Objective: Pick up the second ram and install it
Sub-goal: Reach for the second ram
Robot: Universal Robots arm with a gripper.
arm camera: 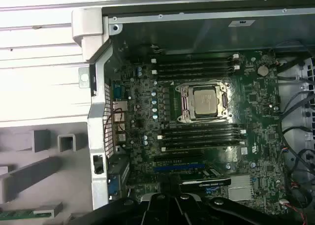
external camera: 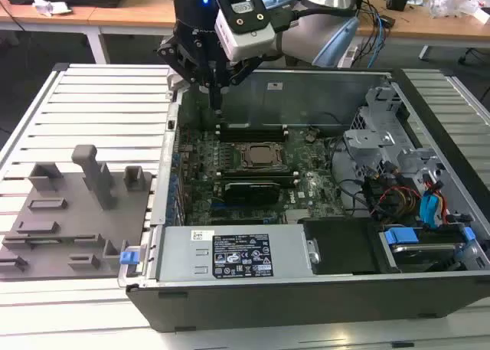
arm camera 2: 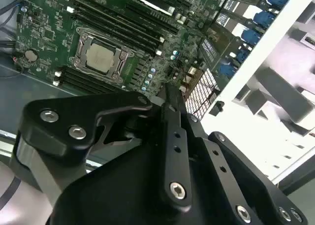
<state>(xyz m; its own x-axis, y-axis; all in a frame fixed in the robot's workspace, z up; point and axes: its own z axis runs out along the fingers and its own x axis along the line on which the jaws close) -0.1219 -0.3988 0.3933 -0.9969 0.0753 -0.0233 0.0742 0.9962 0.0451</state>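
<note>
One slim, flat green ram [arm camera: 15, 215]

- motherboard [arm camera: 142, 112]: green, speckled with small silver and dark parts
- memory slots [arm camera: 194, 67]: black with white end clips
- CPU [arm camera: 204, 99]: silver-grey lid
- gripper [external camera: 217, 105]: black
- worktop [external camera: 107, 97]: pale grey, ribbed in parallel stripes
- fixture tray [external camera: 69, 220]: dull grey
- cables [external camera: 390, 197]: red, blue and black
- label [external camera: 241, 256]: black with white print
</note>
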